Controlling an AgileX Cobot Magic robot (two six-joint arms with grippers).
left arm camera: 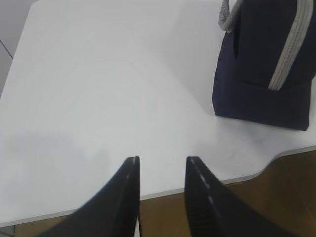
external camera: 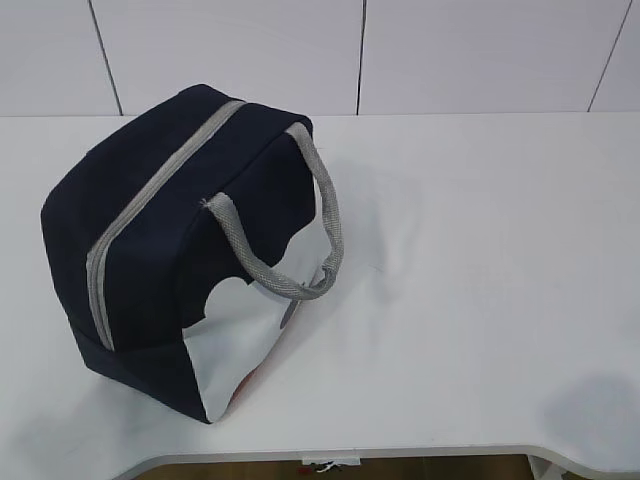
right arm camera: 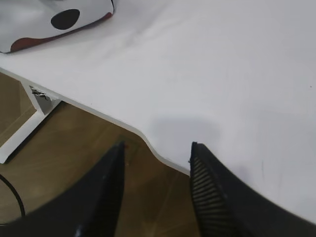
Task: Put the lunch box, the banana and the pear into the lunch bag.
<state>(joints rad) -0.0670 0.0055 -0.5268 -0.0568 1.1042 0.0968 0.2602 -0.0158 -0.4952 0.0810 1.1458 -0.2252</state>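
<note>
The navy lunch bag (external camera: 160,240) stands on the left of the white table (external camera: 470,260), its grey zipper (external camera: 150,200) closed along the top and a grey handle (external camera: 300,250) hanging over its white side panel. The lunch box, the banana and the pear are out of view. My left gripper (left arm camera: 162,160) hangs open over the table's near edge, well left of the lunch bag (left arm camera: 266,64). My right gripper (right arm camera: 157,145) is open above the table's front edge, with only a corner of the lunch bag (right arm camera: 54,19) at the upper left. Neither gripper shows in the exterior view.
White wall panels (external camera: 400,50) stand behind the table. The table's front edge (right arm camera: 98,111) curves, with wooden floor (right arm camera: 74,143) and a white table leg (right arm camera: 24,133) below it. A faint shadow (external camera: 600,415) lies at the table's near right corner.
</note>
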